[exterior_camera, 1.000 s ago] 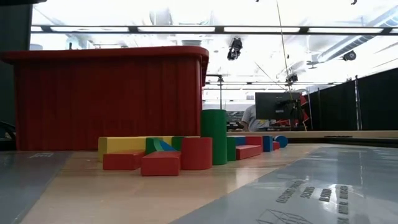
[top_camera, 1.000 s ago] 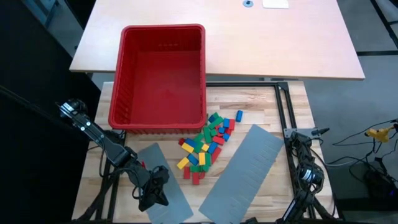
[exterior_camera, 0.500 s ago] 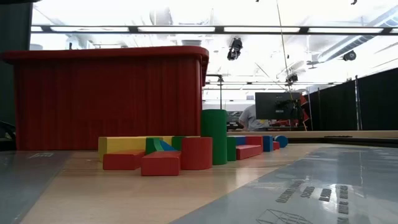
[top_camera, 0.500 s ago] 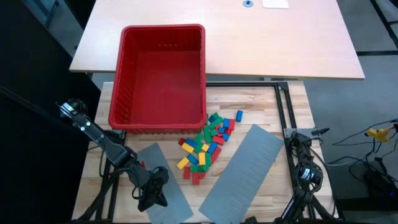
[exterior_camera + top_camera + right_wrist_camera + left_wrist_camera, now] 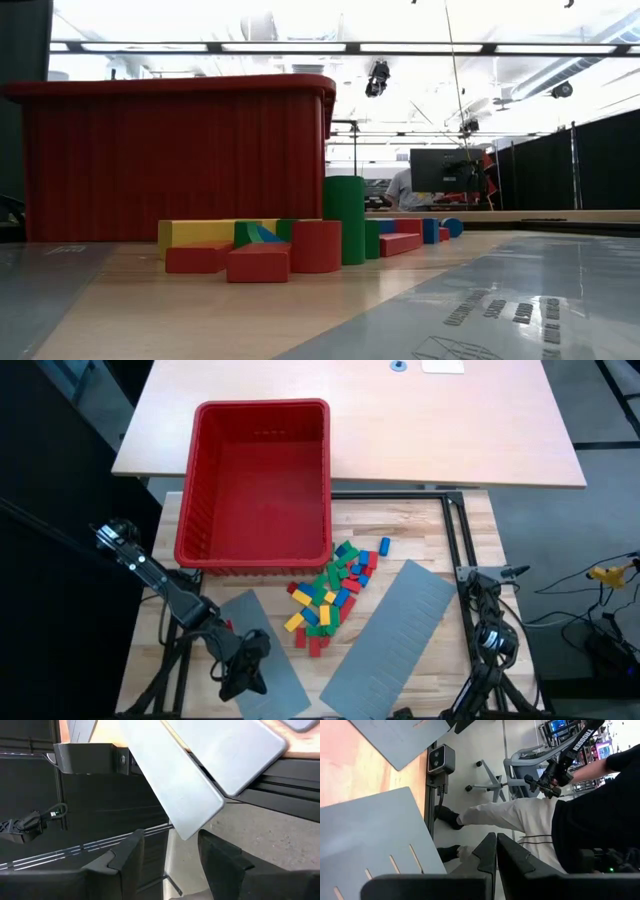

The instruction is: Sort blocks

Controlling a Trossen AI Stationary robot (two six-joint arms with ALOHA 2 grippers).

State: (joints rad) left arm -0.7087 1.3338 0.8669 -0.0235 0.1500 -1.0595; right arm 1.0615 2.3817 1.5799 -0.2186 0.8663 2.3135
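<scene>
Below the red bin point(image 5: 262, 480), at the centre of the high view, the blocks point(image 5: 328, 596) are lying loose between two grey panels point(image 5: 391, 636). Nothing is gripping them. At lower left the left gripper point(image 5: 496, 851) is hanging over a panel with its jaws pressed together; at lower right the right gripper point(image 5: 167, 851) is waiting with jaws apart (off the table's edge). Descending into so tight a heap is likely risking nudged neighbours or a double pick.

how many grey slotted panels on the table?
2: one grey slotted panel at the near left under the left gripper, the other panel right of the blocks.
</scene>
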